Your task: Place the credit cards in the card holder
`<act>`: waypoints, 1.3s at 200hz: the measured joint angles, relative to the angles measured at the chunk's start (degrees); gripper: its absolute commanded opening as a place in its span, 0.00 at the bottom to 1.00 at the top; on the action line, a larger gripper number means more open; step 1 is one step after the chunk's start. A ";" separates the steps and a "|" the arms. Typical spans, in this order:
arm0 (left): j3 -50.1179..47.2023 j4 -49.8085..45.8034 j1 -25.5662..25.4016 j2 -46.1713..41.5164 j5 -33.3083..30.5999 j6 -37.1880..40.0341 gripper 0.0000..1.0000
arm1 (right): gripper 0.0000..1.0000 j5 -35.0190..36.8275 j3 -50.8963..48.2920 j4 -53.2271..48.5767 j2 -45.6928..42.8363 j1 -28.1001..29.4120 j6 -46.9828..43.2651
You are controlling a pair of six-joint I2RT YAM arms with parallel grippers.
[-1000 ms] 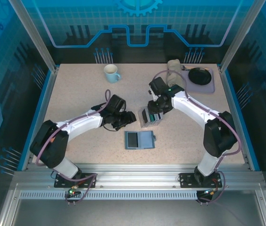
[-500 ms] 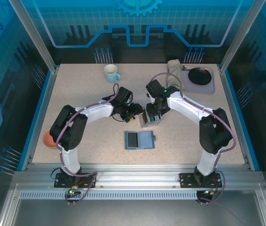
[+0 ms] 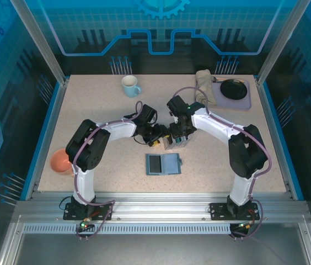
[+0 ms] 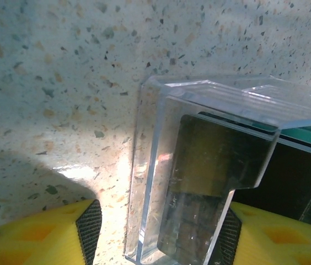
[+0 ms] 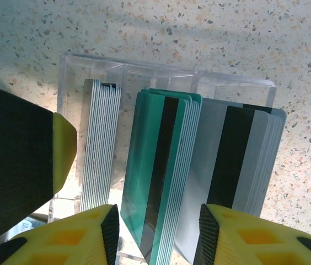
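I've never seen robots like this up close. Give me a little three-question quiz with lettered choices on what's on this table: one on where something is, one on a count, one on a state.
1. Where does the blue card holder lie?
A. Beside the mug
B. On the purple tray
C. On the table, on the side of the clear rack nearer the arm bases

2. How many stacks of cards stand in the clear rack?
A. Two
B. Three
C. Five

3. The card holder is:
A. Lying open and flat
B. Folded shut
C. Lifted off the table

Answers:
1 C: the top view shows it just below the rack.
2 B: the right wrist view shows a pale stack, a teal-green stack and a grey stack.
3 A: both halves are spread on the table.
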 measured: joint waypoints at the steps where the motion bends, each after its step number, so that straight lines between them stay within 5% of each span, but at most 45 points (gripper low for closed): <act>1: 0.00 0.02 0.00 0.02 0.00 0.02 0.59 | 0.45 0.00 0.00 0.00 0.00 0.02 0.02; 172: -1.73 3.13 0.00 -0.04 0.87 -1.44 0.57 | 0.36 13.94 2.89 -1.29 5.79 4.15 -0.63; 260: -2.01 3.72 0.00 -0.07 0.90 -1.44 0.57 | 0.30 15.41 2.91 -1.31 5.79 4.90 -0.83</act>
